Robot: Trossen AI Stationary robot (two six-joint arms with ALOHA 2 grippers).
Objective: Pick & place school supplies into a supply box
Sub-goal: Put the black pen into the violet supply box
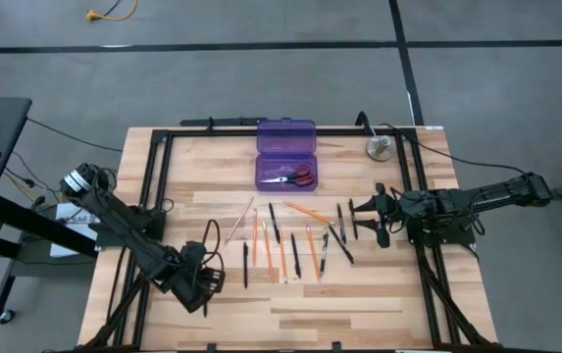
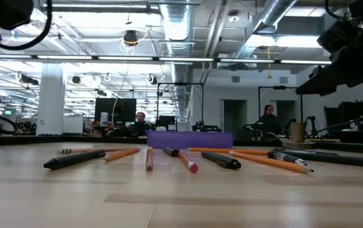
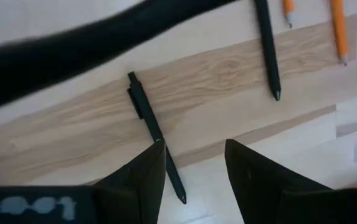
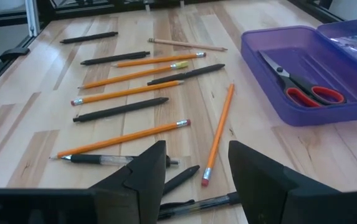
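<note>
Several orange pencils [image 1: 282, 253] and black pens [image 1: 296, 253] lie flat in a row across the middle of the table. The purple supply box [image 1: 285, 155] stands open behind them, with the red-handled scissors [image 1: 298, 177] lying on its floor. My left gripper [image 1: 205, 284] hangs open, pointing down, over the leftmost black pen [image 3: 146, 112], whose lower part shows between the fingers [image 3: 142, 177]. My right gripper [image 4: 197, 177] waits open above the right end of the row.
A round silver disc [image 1: 379, 149] sits at the far right of the table. A black frame [image 1: 158, 176] runs around the tabletop. Bare wood lies between the row and the near edge. People sit in the room beyond.
</note>
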